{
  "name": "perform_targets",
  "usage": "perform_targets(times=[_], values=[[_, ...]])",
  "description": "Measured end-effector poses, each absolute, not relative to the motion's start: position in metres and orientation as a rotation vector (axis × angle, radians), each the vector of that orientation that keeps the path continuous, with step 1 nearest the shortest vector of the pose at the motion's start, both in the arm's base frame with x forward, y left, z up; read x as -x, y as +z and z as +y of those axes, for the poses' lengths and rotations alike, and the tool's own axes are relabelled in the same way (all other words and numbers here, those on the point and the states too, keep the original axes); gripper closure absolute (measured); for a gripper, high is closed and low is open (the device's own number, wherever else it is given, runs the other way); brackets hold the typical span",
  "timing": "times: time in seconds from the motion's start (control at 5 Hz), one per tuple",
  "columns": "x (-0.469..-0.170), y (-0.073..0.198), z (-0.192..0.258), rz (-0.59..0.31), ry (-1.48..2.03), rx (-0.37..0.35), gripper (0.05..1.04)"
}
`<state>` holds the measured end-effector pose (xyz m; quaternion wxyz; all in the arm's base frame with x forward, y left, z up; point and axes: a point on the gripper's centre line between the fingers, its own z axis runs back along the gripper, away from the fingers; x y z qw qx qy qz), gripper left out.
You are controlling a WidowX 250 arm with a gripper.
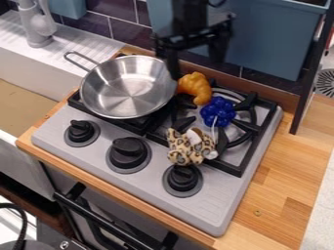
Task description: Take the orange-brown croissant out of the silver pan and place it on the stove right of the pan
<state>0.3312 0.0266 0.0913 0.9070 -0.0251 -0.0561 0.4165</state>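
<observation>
The black two-finger gripper [196,68] hangs near the round silver metal pan [128,93], jaws spread apart, empty. The black metal grate [79,104] supports the pan beside a curved orange toy [196,87].

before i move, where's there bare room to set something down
The wooden counter between the stove and the speckled surface; inside the steel pan. Crowded: the right burner, with orange toy, blue toy and leopard-print toy.

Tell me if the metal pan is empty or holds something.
Empty. The pan sits upright on the stove, and its bare metal bottom shows with nothing on it.
</observation>
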Motion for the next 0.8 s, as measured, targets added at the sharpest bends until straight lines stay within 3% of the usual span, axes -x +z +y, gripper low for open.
perform_targets(times=[0.8], values=[[-0.304, 0.095, 0.071, -0.081, 0.620, 0.088, 0.086]])
